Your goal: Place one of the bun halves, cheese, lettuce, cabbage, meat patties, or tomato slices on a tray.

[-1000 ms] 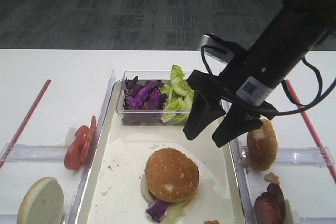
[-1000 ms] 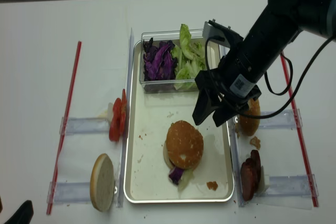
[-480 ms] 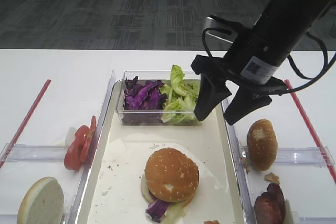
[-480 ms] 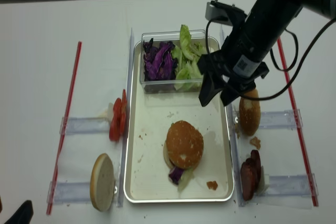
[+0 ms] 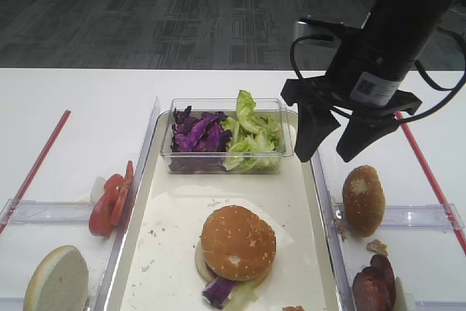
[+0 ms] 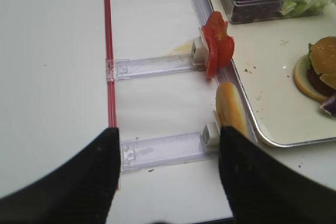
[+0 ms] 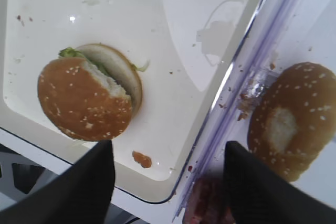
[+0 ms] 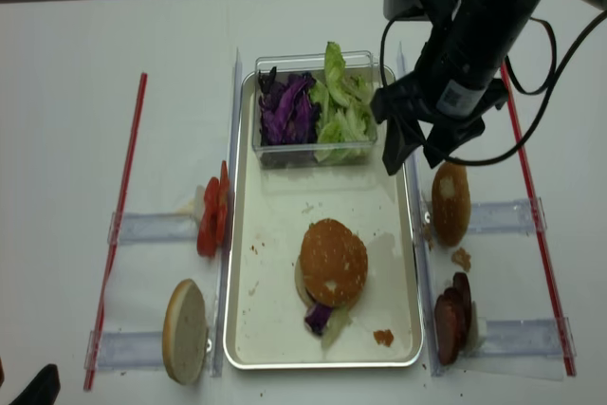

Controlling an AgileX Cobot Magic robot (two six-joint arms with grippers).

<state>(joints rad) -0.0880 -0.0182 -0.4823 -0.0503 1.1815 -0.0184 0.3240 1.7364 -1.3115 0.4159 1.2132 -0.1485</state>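
Right of centre in the high view, the right claw [image 5: 337, 141] hangs spread and empty above the tray [image 5: 169, 218] edge — the sesame bun top [image 5: 238, 242] sits on the stacked burger at the tray's lower middle. Left claw [image 6: 167, 153] — spread, holding nothing.

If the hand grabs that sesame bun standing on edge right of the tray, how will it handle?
The bun looks soft and light, so a firm pinch would probably dent it. Propped on its edge, it may tip or roll when nudged. The open right hand looks wide enough to span it.
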